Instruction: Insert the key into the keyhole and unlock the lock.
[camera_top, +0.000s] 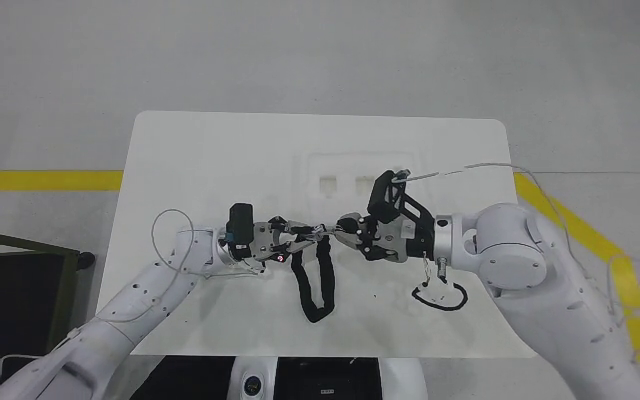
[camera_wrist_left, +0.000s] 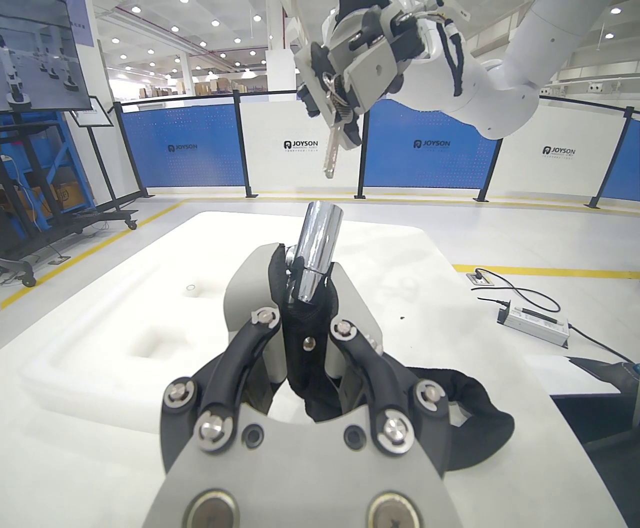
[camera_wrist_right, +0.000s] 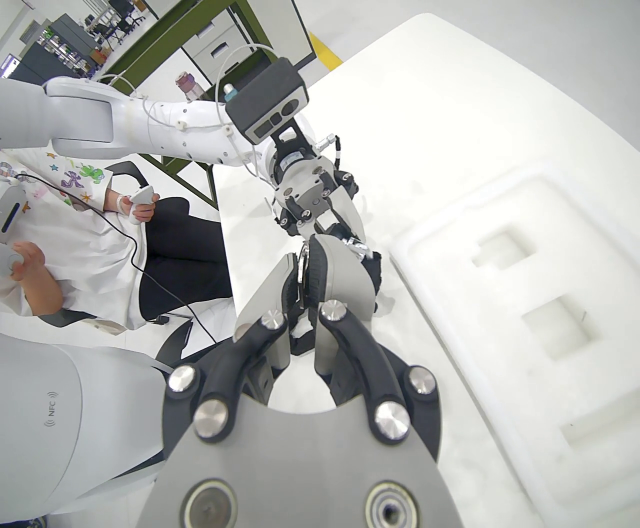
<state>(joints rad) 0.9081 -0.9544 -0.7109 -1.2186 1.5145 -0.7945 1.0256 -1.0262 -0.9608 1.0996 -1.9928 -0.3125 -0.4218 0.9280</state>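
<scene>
My left gripper (camera_wrist_left: 302, 280) is shut on the lock, a chrome cylinder (camera_wrist_left: 317, 250) on a black fabric-covered chain (camera_wrist_left: 465, 420). The cylinder's end points up and away from the fingers. In the top view the chain loop (camera_top: 318, 285) hangs down onto the white table (camera_top: 200, 160). My right gripper (camera_wrist_left: 342, 100) faces the left one and is shut on a silver key (camera_wrist_left: 331, 150). The key's tip points at the cylinder's end, with a short gap between them. In the top view the left gripper (camera_top: 293, 244) and right gripper (camera_top: 345, 227) nearly meet over the table's middle. The key's ring (camera_wrist_right: 301, 267) sits between the right gripper's fingers (camera_wrist_right: 345, 265).
A white foam tray (camera_top: 400, 165) with several square recesses lies behind the grippers. A small black cable loop (camera_top: 440, 296) hangs in the air from the right arm's wrist. The table's front edge is close below the chain.
</scene>
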